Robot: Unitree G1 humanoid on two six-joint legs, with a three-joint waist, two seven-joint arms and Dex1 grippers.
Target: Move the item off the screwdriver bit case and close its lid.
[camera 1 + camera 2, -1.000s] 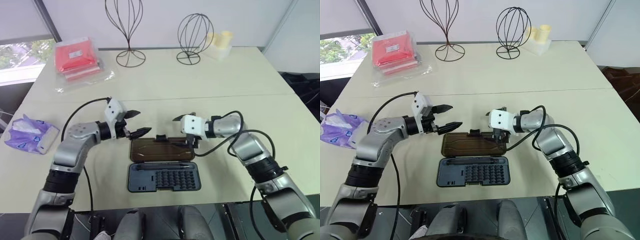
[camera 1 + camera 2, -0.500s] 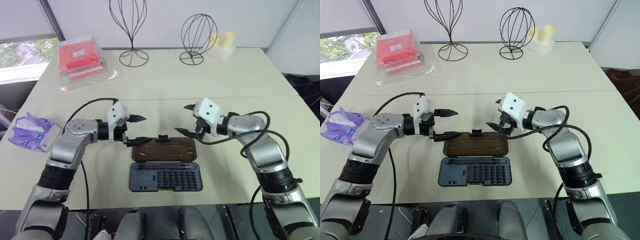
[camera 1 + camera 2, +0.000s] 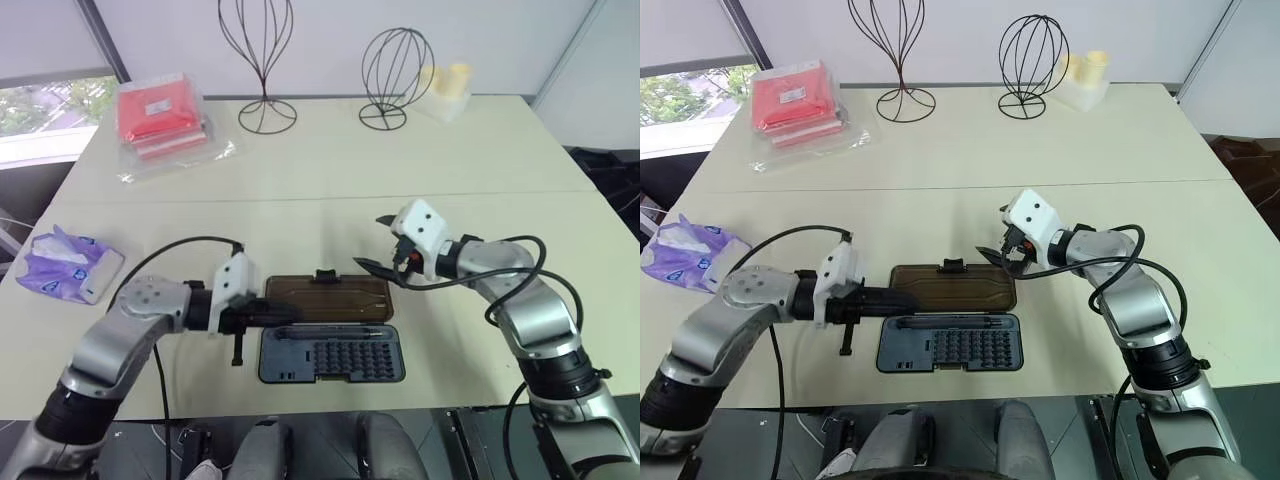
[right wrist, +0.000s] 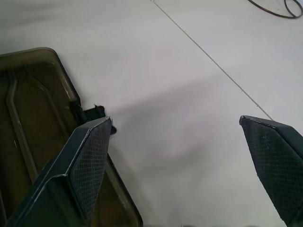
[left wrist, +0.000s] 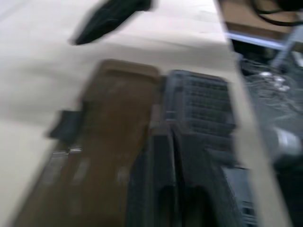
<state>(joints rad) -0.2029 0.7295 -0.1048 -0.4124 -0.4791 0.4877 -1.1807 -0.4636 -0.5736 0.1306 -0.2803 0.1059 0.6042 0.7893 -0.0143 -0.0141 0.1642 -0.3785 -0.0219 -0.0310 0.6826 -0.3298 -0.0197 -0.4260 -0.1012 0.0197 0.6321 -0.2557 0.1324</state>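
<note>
Left eye view: the left gripper has snapped its fingers shut, empty, at the open lid; the right gripper gapes empty; the tissue pack lies well left of the screwdriver bit case, so only closing remains.

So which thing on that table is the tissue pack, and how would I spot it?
Start from the big cream table and follow its left edge toward the window. There, well apart from the open screwdriver bit case, lies the tissue pack. It is small, crumpled, purple and white, unlike the larger flat red packet in clear wrapping farther back.
</note>
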